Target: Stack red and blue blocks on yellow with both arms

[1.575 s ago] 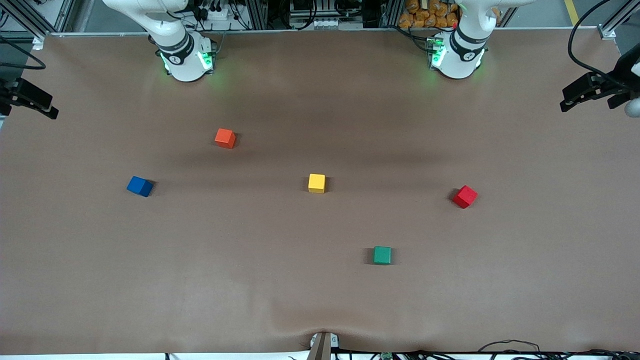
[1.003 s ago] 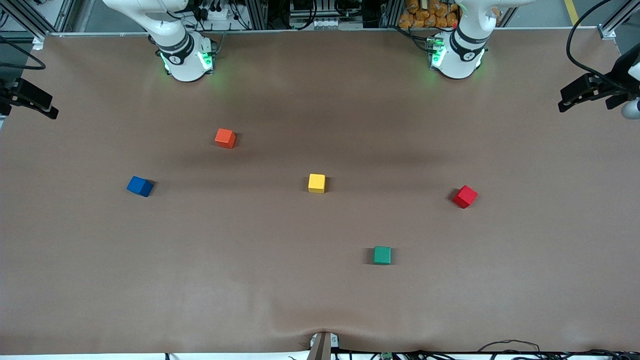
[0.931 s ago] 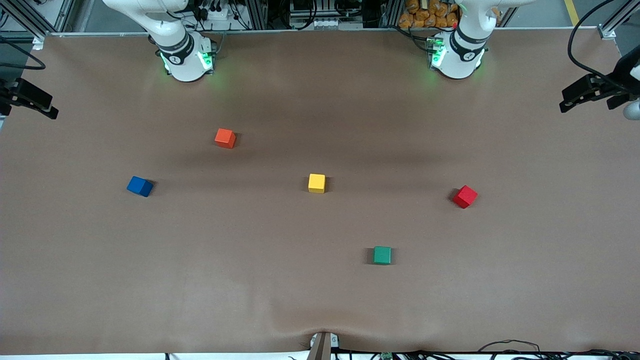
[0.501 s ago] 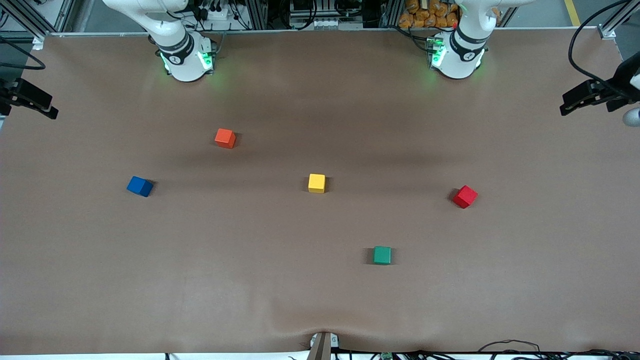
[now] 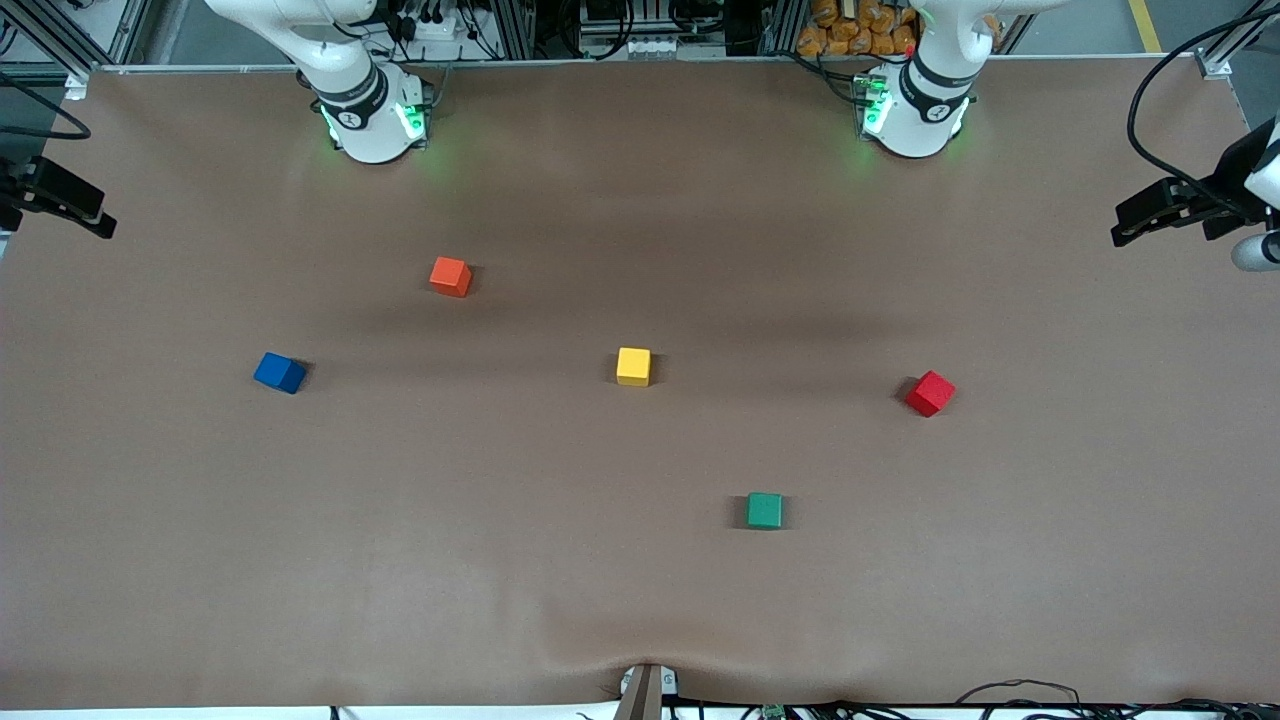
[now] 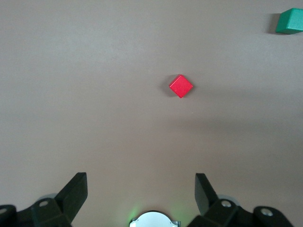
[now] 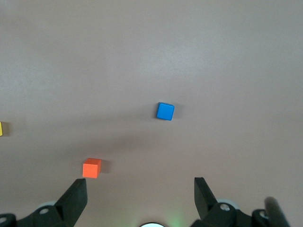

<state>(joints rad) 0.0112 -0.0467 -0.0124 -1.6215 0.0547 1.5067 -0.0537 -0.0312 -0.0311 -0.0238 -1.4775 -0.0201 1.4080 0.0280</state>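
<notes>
Left gripper (image 6: 140, 196): the jaws stand wide apart and hold nothing. In the front view the left gripper (image 5: 1150, 212) hangs high over the table edge at the left arm's end. Its fingers (image 6: 75, 191) frame bare table surface in the left wrist view.

Red block (image 5: 930, 393): it rests on the table (image 5: 640, 600), well apart from the left gripper, toward the middle of the table and nearer to the front camera. In the left wrist view the red block (image 6: 181, 86) lies turned corner-on to the gripper's opening. The green cube (image 6: 289, 21) shows at the corner of that view, well apart from the red block.

Right gripper (image 7: 140, 196): the jaws stand wide apart and hold nothing. In the front view only part of the right gripper (image 5: 60, 200) shows at the table edge at the right arm's end, so its exact height over the surface cannot be told.

Blue block (image 5: 280, 372): it rests on the table, well apart from the right gripper, toward the middle of the table and nearer to the front camera. In the right wrist view the blue block (image 7: 165, 111) lies between the two fingers' lines of reach. The orange-red cube (image 7: 92, 167) lies just beside one of the right fingers (image 7: 75, 194) in that view.

Yellow cube (image 5: 633, 366): it stands alone near the table's centre, between the blue block and the red block, with nothing on top. The green cube (image 5: 765, 510) lies nearer to the front camera than the yellow cube; the orange-red cube (image 5: 451, 276) lies farther from it.
</notes>
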